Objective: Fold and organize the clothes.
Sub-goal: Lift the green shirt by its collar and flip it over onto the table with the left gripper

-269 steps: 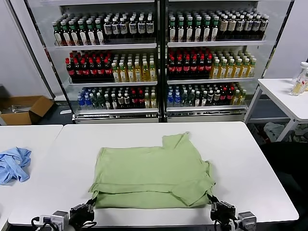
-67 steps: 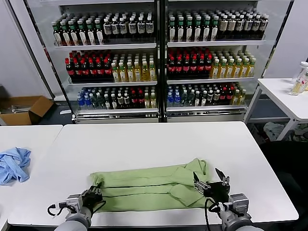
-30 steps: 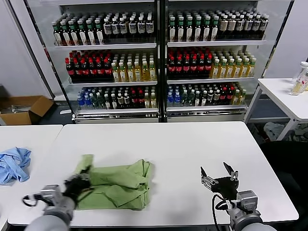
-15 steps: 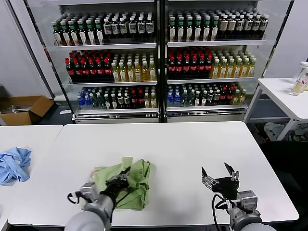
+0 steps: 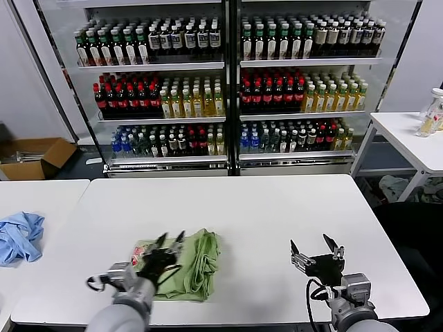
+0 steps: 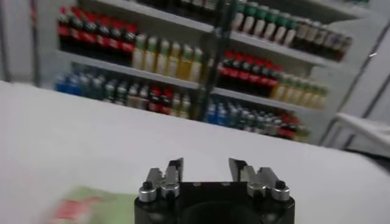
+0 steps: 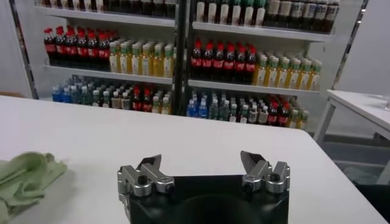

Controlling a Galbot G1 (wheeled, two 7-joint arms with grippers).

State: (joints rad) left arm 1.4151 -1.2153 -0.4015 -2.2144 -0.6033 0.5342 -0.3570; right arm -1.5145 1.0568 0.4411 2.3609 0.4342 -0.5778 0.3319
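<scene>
Green shirt (image 5: 185, 264) in a soft lumpy bundle on the near left part of the white counter (image 5: 277, 207), red-and-white patch peeking out at its left edge. Left pincer (image 5: 168, 242) right over the bundle, jaws spread apart, nothing pinched between them. Right pincer (image 5: 315, 250) well off to the right above bare counter, jaws wide, holding nothing (just waiting).

Could go wrong from here:
- Loose folds could slump open, since nothing presses them down.
- A spread finger could snag a fold on the way up and drag the bundle messy again.
- Pile sits fairly near the front edge; 1 bump could push it off.
- Blue cloth (image 5: 19, 235) on the other counter is not part of the job; best left alone.
</scene>
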